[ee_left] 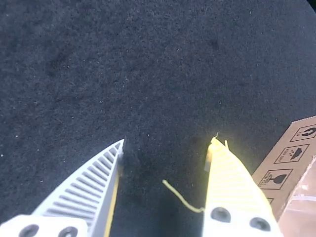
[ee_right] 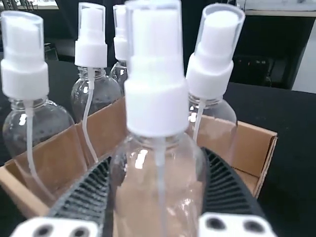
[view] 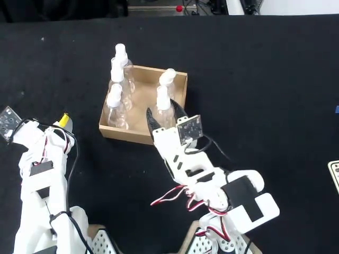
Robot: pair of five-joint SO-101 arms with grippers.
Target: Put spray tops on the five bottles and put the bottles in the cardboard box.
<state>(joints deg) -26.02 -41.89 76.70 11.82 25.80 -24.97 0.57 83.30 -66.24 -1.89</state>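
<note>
Item: bottle, capped, upright, clamped in right gripper at cardboard box lower-right corner, frame centre. Advised: lower straight, clear of neighbouring bottles; release once seated. Idle: left gripper, lower left, parted, empty.

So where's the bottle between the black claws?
High view: the bottle sits in the right gripper at the cardboard box's near right corner, beside another bottle.

A black-clothed table stretches wide under even light; beyond its far edge sit dark cables, a small red object and a white surface.
</note>
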